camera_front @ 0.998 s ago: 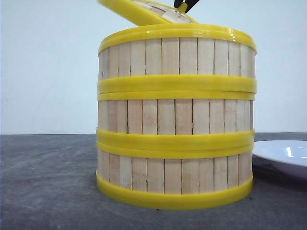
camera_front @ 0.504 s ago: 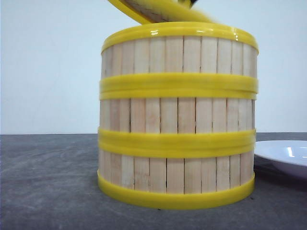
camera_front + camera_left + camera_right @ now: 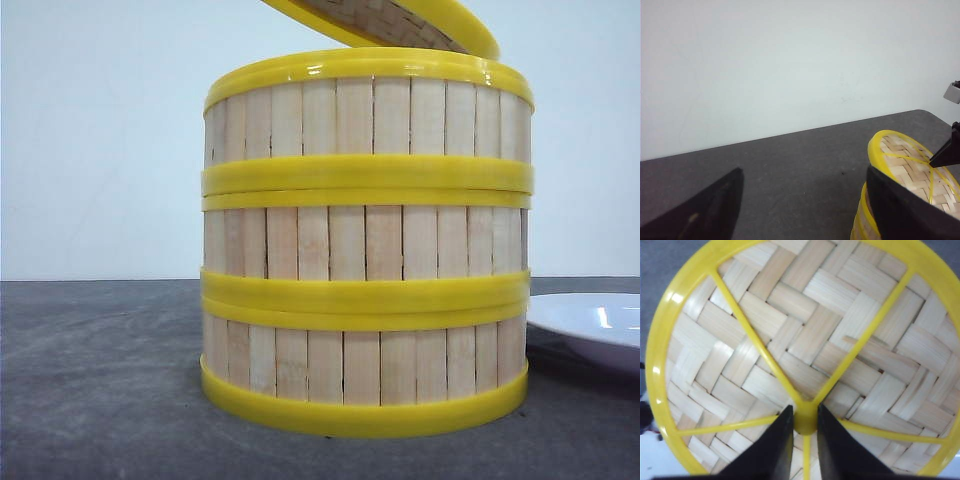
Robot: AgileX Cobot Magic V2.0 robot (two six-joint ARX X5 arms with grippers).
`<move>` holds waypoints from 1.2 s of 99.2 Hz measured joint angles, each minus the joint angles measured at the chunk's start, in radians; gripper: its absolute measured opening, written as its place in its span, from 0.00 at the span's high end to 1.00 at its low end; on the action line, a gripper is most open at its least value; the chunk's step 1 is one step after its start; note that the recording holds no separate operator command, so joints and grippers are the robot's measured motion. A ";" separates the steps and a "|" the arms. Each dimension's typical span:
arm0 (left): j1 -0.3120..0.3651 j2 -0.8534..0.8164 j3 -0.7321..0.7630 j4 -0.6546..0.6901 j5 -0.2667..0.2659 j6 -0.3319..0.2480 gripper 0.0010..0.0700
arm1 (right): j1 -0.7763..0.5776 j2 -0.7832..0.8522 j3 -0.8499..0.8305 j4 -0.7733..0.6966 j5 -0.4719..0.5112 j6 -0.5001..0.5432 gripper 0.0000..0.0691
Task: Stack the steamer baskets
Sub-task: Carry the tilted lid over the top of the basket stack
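Three round steamer baskets with pale wooden slat walls and thick yellow plastic rims (image 3: pixel 366 240) stand stacked in one column on the dark grey counter (image 3: pixel 100 380), rim on rim and squarely aligned. One flat round lid of woven bamboo with a yellow rim and yellow spokes (image 3: pixel 805 350) hangs tilted just above the top basket; in the front view its lower edge sits close over the top rim, and whether it touches cannot be told. One white plate (image 3: pixel 590 325) lies on the counter just beside the stack, on its right.

The right claw (image 3: pixel 805 422) is clamped on the small yellow knob at the lid's centre, a black finger pressed on either side, so the stack lies directly below this claw with the lid between them.

The left claw (image 3: pixel 805 205) is spread wide with nothing between its fingers. It hovers over bare counter, and the lid and stack lie off to one side of it, partly behind one finger.
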 joint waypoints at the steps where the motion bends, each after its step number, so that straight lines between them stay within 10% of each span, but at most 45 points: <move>1: 0.000 0.000 0.000 0.000 0.000 0.000 0.35 | 0.000 -0.002 -0.004 0.000 0.005 0.000 0.93; 119: 0.000 0.000 0.000 0.004 0.000 0.007 0.35 | 0.003 -0.071 -0.249 -0.001 -0.026 -0.024 0.93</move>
